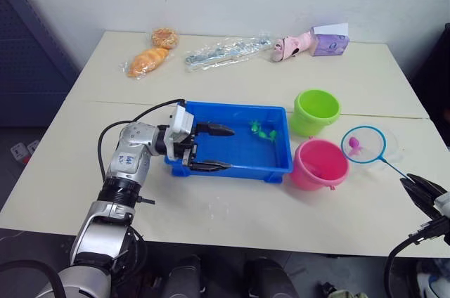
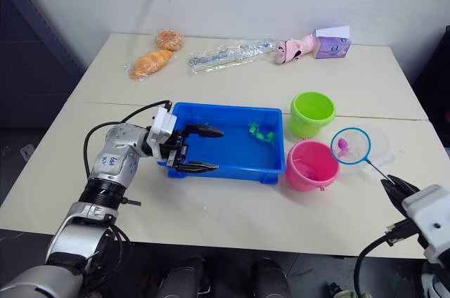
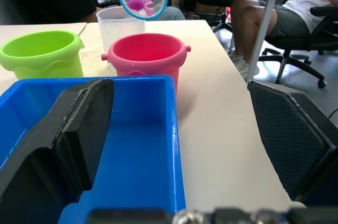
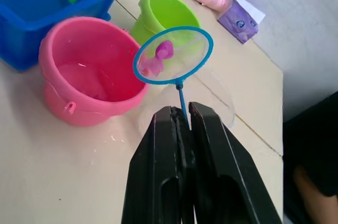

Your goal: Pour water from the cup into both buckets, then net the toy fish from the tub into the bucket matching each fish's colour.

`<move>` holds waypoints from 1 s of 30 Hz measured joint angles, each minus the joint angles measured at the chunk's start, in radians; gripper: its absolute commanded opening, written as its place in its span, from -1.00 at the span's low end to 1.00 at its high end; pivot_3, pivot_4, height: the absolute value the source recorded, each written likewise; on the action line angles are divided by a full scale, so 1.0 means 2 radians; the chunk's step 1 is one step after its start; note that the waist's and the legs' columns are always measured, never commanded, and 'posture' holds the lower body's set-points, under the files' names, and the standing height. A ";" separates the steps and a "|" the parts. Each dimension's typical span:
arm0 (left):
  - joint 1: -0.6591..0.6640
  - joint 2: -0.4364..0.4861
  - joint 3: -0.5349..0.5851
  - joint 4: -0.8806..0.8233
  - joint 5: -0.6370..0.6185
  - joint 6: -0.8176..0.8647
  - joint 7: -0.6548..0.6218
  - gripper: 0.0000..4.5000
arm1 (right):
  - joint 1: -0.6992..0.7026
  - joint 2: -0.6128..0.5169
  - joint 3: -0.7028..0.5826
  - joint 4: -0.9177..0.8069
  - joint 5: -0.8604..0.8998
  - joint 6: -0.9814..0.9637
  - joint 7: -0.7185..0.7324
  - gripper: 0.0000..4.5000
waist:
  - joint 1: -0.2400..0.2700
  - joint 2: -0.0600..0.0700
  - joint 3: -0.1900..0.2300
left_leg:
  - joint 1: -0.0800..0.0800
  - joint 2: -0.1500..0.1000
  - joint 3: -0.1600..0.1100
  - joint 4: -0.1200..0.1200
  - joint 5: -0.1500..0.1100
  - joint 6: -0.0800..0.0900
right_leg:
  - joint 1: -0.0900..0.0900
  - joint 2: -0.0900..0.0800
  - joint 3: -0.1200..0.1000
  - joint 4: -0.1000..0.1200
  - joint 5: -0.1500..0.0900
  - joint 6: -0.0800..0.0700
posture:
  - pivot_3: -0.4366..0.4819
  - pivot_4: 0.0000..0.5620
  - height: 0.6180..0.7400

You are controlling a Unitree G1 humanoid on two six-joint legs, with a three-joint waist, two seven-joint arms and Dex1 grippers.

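My right fingers (image 4: 182,123) are clenched on the thin blue stick of the net (image 4: 172,55), holding it near the handle's low end. The blue hoop hangs above the counter (image 1: 211,210) just beside the pink bucket (image 1: 320,164), over the clear cup (image 3: 119,23), with one pink fish (image 4: 158,57) lying in the mesh. My left fingers (image 1: 211,148) are spread wide and hold nothing, straddling the near-left wall of the blue tub (image 1: 278,164), where green fish (image 1: 261,129) lie at the far right end. The lime bucket (image 1: 316,110) stands just behind the pink one. I judge the net light but whippy on so slim a stick, and the wet fish slippery, so the hoop wants a slow tip over the pink bucket.
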 measured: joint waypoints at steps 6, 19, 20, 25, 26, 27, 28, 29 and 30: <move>0.000 -0.007 -0.001 0.001 0.001 -0.006 0.002 0.94 | 0.016 0.024 0.034 0.089 -0.108 -0.211 -0.018 -1.00 | 0.000 0.000 0.000 | 0.000 0.000 0.000 0.000 0.000 0.000 | 0.000 0.000 0.000 0.000 0.000 0.000 | -0.05 -0.47 1.00; 0.020 -0.012 -0.002 -0.003 0.008 -0.008 0.020 0.94 | -0.010 -0.017 0.054 0.195 -0.354 -0.454 -0.155 -1.00 | 0.000 0.000 0.000 | 0.001 0.000 0.000 0.001 0.001 -0.001 | 0.000 0.000 0.001 0.001 0.000 0.000 | -0.05 -0.47 1.00; 0.020 -0.011 -0.002 -0.003 0.008 -0.008 0.021 0.94 | -0.011 -0.020 0.054 0.195 -0.349 -0.451 -0.155 -1.00 | 0.000 0.000 0.000 | 0.001 0.000 0.000 0.001 0.001 -0.001 | 0.000 0.000 0.001 0.001 0.000 0.000 | -0.05 -0.47 1.00; 0.026 0.006 0.007 -0.007 0.007 -0.006 0.026 0.94 | -0.041 -0.055 0.070 0.161 -0.198 -0.366 -0.127 -1.00 | -0.004 0.000 0.000 | 0.001 0.001 0.000 0.001 0.001 -0.001 | 0.000 0.000 0.001 0.002 0.000 0.000 | -0.05 -0.47 1.00; 0.033 0.017 0.018 -0.010 0.001 -0.001 0.029 0.94 | -0.059 -0.073 0.091 0.139 -0.140 -0.316 -0.113 -1.00 | -0.008 0.000 0.000 | 0.001 0.001 0.000 0.001 0.002 -0.001 | 0.000 0.000 0.001 0.002 0.000 0.000 | -0.05 -0.47 1.00; 0.037 0.034 0.033 -0.011 -0.004 0.007 0.032 0.94 | -0.095 -0.099 0.114 0.113 -0.075 -0.251 -0.099 -1.00 | -0.015 0.000 0.000 | 0.001 0.002 0.000 0.001 0.002 -0.001 | 0.001 0.000 0.001 0.002 0.000 0.000 | -0.05 -0.47 1.00; 0.037 0.040 0.040 -0.014 -0.007 0.010 0.034 0.94 | -0.111 -0.110 0.121 0.101 -0.047 -0.222 -0.094 -1.00 | -0.015 0.000 0.000 | 0.001 0.002 0.000 0.002 0.002 -0.001 | 0.001 0.000 0.001 0.002 0.000 0.000 | -0.05 -0.47 1.00; 0.039 0.046 0.045 -0.019 -0.009 0.011 0.034 0.94 | -0.126 -0.118 0.132 0.093 -0.023 -0.195 -0.091 -1.00 | -0.015 0.000 0.000 | 0.002 0.002 -0.001 0.002 0.002 -0.001 | 0.001 0.000 0.000 0.002 0.000 0.000 | -0.05 -0.47 1.00; 0.045 0.057 0.053 -0.024 -0.013 0.013 0.035 0.94 | -0.153 -0.131 0.151 0.087 0.006 -0.158 -0.087 -1.00 | -0.015 0.000 0.000 | 0.002 0.002 -0.001 0.002 0.002 -0.001 | 0.002 0.001 0.000 0.002 0.000 0.000 | -0.05 -0.47 1.00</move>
